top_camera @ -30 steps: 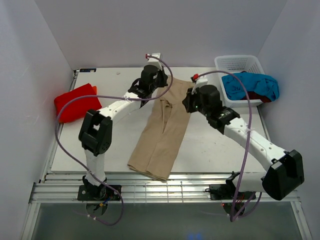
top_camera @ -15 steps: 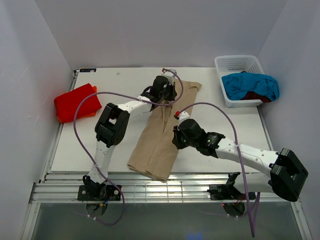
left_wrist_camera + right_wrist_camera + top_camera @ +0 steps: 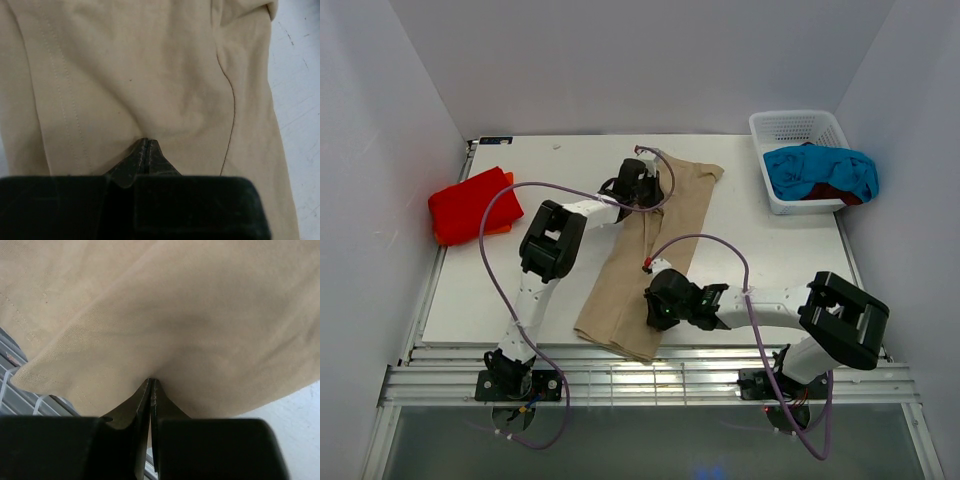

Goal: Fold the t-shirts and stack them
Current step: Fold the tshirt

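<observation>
Both grippers pinch the tan trousers of soft cloth (image 3: 655,235), which lie stretched out lengthwise on the flat white table (image 3: 760,255).

The left gripper (image 3: 146,142) has its jaws closed tight on the fabric at the far end of the tan trousers, and creases gather at the tips. The right gripper (image 3: 151,382) is clamped the same way on the tan trousers' near right edge, close to the hem, which reaches the table's front edge. Well to the left of the tan trousers sits a folded bright red t-shirt (image 3: 468,203) with an orange cloth layer (image 3: 501,229) showing beneath it. Well to the right of their far end stands a white plastic mesh basket (image 3: 798,126) holding a crumpled turquoise-blue t-shirt (image 3: 820,168) over a dark red t-shirt (image 3: 836,192).
</observation>
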